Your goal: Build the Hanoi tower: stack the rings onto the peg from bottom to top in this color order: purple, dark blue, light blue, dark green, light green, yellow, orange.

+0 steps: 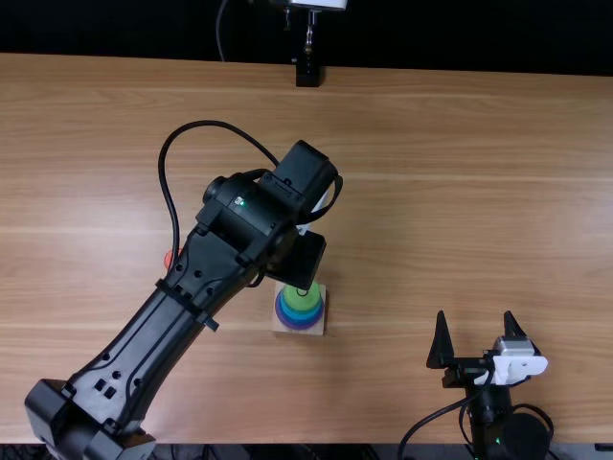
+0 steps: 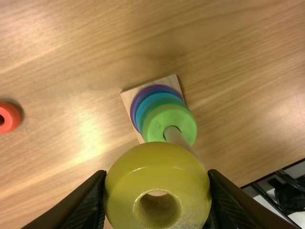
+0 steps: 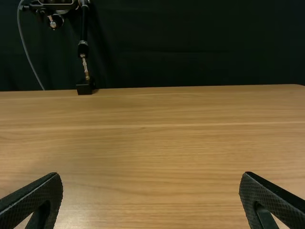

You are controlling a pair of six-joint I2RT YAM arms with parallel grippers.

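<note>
Yellow ring [image 2: 159,169] held, seemingly near peg [image 2: 175,135]; orange [image 2: 13,118] flat.

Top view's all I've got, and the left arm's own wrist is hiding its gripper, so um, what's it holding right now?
Observer: The left gripper has the yellow ring pinched between its fingers.
Operator: Okay, and the orange ring peeking out beside the left arm, is that flat or on its edge?
Observer: Left wrist view shows it flat on the table, hole facing up.
</note>
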